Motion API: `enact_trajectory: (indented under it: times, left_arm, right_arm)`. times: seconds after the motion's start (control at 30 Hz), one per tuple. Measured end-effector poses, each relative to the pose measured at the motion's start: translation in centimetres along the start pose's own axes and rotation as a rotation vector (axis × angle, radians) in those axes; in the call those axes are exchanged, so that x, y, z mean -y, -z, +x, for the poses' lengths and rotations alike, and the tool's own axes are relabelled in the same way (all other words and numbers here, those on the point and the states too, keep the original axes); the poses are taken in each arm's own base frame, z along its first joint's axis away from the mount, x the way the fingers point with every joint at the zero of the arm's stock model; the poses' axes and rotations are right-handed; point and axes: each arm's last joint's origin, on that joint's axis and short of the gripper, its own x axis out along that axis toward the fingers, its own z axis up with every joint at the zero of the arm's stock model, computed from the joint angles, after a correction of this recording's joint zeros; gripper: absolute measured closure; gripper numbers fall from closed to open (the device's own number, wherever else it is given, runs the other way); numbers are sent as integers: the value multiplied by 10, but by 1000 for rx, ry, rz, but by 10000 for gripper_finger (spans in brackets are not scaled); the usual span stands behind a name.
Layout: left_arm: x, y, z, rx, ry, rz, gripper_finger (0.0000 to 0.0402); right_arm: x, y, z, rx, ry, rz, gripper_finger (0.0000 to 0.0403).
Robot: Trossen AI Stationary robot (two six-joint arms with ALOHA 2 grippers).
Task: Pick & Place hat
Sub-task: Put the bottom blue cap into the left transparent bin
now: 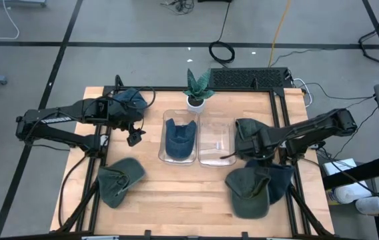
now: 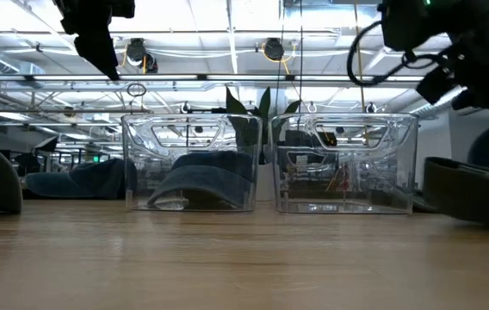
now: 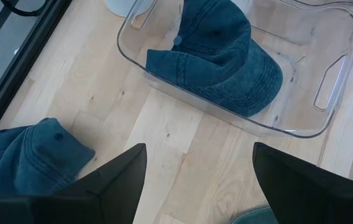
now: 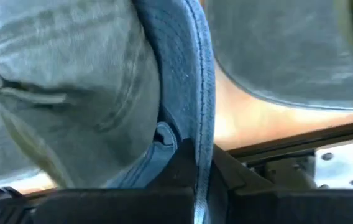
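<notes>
Blue cap brim (image 4: 183,93): clamped edge-on in the right gripper (image 4: 195,180), among grey-green caps (image 1: 249,193) at the bench's (image 1: 176,200) right side. Left clear bin (image 1: 178,138): one blue cap (image 3: 220,56) held inside. Right clear bin (image 1: 216,140): no cap seen inside. Left gripper (image 3: 195,180): spread wide, raised beside the left bin. Potted plant (image 1: 197,90): set behind both bins.

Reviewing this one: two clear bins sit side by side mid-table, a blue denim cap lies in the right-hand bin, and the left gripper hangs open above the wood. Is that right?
Not quite. The blue denim cap lies in the left clear bin, as the high view shows; the right clear bin holds no cap. The bins do sit side by side, and the left gripper hangs open above the wood.
</notes>
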Motion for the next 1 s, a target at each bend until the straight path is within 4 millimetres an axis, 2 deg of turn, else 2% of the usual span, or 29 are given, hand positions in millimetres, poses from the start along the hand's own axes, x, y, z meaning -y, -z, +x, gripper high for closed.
enact_trajectory:
  times: [0.17,0.7,0.8,1.0]
  left_arm:
    - [0,0,0,0,0,0,108]
    - [0,0,0,0,0,7,108]
    - [0,0,0,0,0,7,108]
    - [0,0,0,0,0,4,107]
  right_arm:
    - [0,1,-9,21,52,21,403]
    - [4,5,-13,19,155,2,403]
    - [4,6,-27,63,208,-5,403]
    - [0,7,-70,235,266,-2,403]
